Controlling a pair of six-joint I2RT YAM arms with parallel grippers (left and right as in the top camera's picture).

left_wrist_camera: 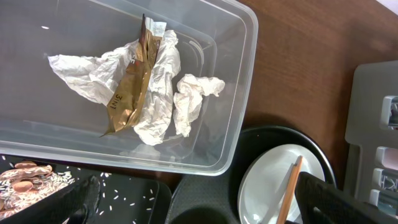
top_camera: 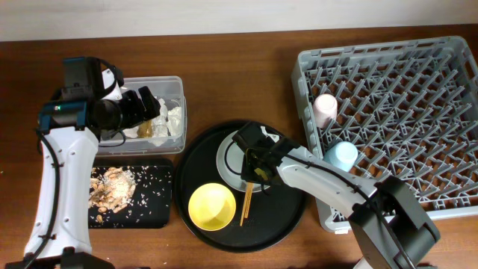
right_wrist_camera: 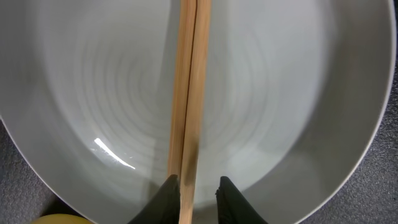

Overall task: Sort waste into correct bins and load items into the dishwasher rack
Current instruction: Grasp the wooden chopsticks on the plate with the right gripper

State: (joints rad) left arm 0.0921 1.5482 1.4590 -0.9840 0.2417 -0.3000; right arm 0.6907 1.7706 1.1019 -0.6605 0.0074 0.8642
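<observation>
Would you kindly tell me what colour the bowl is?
Yellow; the bowl shows best in the overhead view.

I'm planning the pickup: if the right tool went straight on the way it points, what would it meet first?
Most likely the wooden chopsticks, one of which lies between the part-open fingers of the right tool, with the plate just behind them. Depth is unclear.
</observation>
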